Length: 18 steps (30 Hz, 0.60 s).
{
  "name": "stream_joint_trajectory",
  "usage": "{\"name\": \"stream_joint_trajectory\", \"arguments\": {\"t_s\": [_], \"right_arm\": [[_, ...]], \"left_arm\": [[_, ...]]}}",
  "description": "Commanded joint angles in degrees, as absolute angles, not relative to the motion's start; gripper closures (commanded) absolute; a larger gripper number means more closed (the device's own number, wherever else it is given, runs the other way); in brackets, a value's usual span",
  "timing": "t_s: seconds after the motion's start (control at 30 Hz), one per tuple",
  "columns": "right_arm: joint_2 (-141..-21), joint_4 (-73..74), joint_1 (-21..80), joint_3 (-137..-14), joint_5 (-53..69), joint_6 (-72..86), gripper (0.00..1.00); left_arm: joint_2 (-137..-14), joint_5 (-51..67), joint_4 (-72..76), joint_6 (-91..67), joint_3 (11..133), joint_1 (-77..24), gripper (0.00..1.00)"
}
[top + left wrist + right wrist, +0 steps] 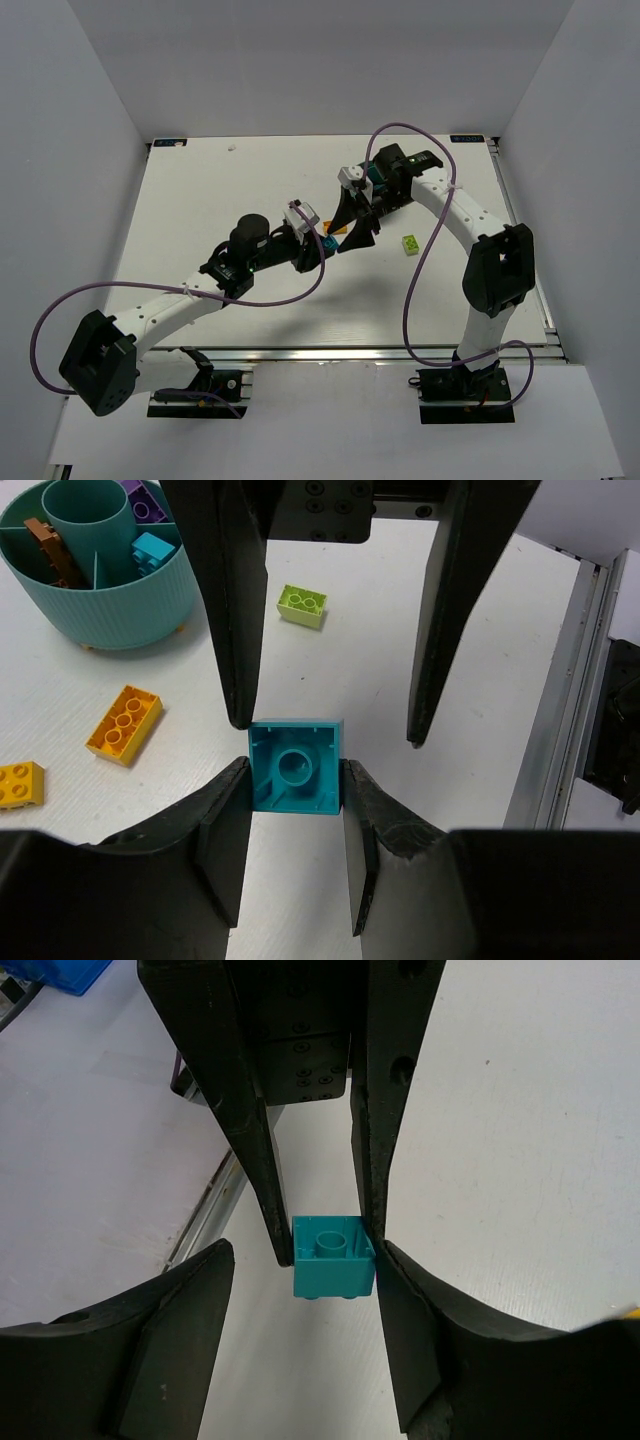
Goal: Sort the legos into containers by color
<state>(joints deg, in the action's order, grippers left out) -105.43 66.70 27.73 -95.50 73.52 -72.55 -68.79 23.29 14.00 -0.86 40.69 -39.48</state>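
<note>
- Legos (124,723) are partly sorted; the bowl (120,605), upper left of the left wrist view, already holds some.
- In the bowl, 3 show: a purple brick (147,500), a blue brick (152,550) and a brown brick (48,548), each seemingly in its own wedge. The round cup in the middle looks empty.
- 3 lie loose on the table (470,780): a lime brick (302,605) just right of the bowl, an orange brick at the left, and a yellow brick (20,783) at the left edge.
- A teal brick (293,767) is off the table at the centre of the frame, hollow underside toward the camera.
- The left claw (295,780) is clamped on the teal brick's 2 sides.
- The right claw (305,1252) is apart, straddling the same brick; 1 finger is at its side, the other has a gap.
- This looks like a hand-over between claws, not finished.
- Left to do: bin the teal brick, then the 3 loose ones. Bricks outside these views cannot be counted.
</note>
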Motion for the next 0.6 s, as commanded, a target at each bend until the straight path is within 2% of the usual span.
{"name": "stream_joint_trajectory", "arguments": {"t_s": [0.0, 0.13, 0.2, 0.27, 0.57], "right_arm": [[-105.7, 67.5, 28.3, -96.9, 72.4, -73.7, 0.35], [-105.8, 66.7, 28.3, -96.7, 72.5, -73.2, 0.3], [-105.8, 65.7, 28.3, -96.5, 72.4, -72.1, 0.23], [-105.8, 65.0, 28.3, -96.4, 72.4, -71.7, 0.22], [-105.7, 64.7, 28.3, -96.7, 72.4, -71.5, 0.42]], "left_arm": [[-67.3, 23.2, 16.4, -0.2, 42.9, -39.7, 0.87], [-67.1, 23.2, 16.7, -0.4, 42.7, -39.7, 0.87], [-67.0, 23.2, 16.8, -0.4, 42.8, -39.8, 0.87], [-66.8, 23.1, 16.6, -0.5, 42.6, -39.8, 0.87], [-66.5, 22.7, 17.0, -1.0, 42.0, -39.8, 0.87]]}}
